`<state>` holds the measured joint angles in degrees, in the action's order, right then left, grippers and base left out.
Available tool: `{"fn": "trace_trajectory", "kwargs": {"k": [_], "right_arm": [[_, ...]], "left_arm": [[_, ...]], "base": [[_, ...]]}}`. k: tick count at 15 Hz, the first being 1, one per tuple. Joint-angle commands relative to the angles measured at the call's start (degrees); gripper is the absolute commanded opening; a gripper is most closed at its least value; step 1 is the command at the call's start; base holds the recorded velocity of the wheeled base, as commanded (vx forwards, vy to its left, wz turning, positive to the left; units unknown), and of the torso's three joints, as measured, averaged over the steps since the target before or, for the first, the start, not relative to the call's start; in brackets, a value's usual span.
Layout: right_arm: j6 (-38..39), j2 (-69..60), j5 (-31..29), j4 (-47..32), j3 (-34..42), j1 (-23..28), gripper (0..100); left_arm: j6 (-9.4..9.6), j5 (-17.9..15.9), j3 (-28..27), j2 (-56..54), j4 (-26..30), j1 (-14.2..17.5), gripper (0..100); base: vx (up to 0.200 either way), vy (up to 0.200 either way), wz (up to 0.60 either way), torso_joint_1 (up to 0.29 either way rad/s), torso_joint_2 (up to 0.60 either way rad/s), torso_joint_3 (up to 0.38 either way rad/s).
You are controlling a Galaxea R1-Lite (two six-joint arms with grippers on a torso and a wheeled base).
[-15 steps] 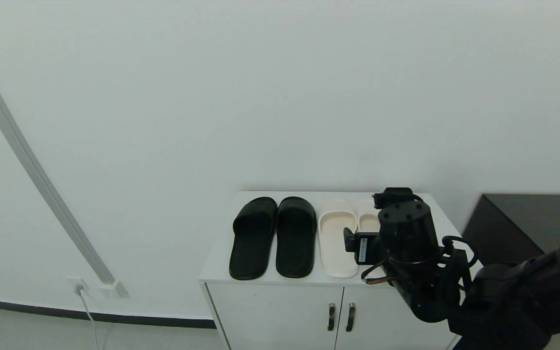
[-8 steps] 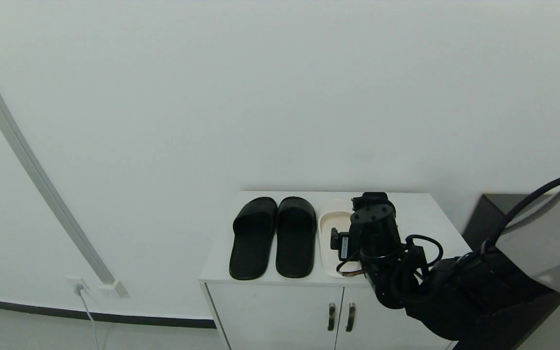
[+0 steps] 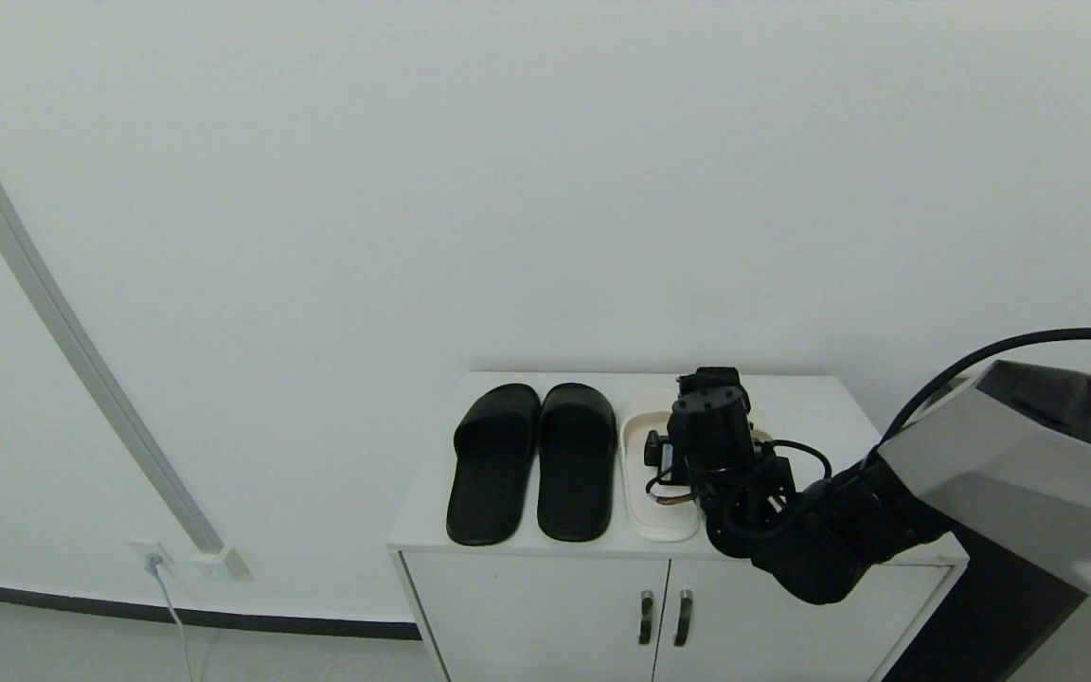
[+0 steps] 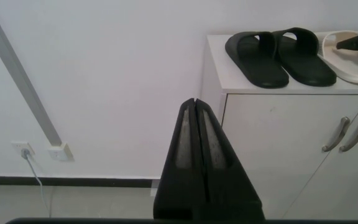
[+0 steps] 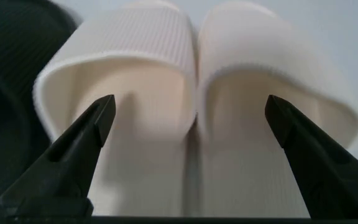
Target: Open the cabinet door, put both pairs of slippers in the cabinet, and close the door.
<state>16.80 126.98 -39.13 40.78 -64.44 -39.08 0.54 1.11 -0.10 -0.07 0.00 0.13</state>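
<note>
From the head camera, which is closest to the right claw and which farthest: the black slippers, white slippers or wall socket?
1. The white slippers, directly at the right claw.
2. The black slippers, next to them, leftward.
3. The wall socket, low on the wall, far left.

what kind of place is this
Probably a plain indoor room set up like an entryway: a white two-door cabinet against a bare wall, black slippers and cream slippers on top, a wall socket.

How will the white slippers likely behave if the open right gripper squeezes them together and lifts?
The white slippers look like moulded foam, so probably light and somewhat springy under the right gripper. Their ribbed straps should give grip. Lying side by side and touching, one could slip out when lifted.
</note>
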Motion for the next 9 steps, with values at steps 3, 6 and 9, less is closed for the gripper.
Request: {"fn": "trace_trajectory", "kwargs": {"k": [3,6,9], "right_arm": [[-4.2,3.4,0.9,4.0,-2.9,1.7,100],[-5.9,4.1,2.0,6.5,-2.6,1.8,0],[-5.9,4.1,2.0,6.6,-2.4,1.8,0]], "left_arm": [[-0.01,0.0,0.0,0.1,0.0,0.0,0],[-0.10,0.0,0.0,0.1,0.0,0.0,0],[-0.10,0.0,0.0,0.1,0.0,0.0,0]], "base": [[0.000,0.000,0.00,0.000,0.00,0.000],[0.000,0.000,0.00,0.000,0.00,0.000],[0.000,0.000,0.00,0.000,0.00,0.000]]}}
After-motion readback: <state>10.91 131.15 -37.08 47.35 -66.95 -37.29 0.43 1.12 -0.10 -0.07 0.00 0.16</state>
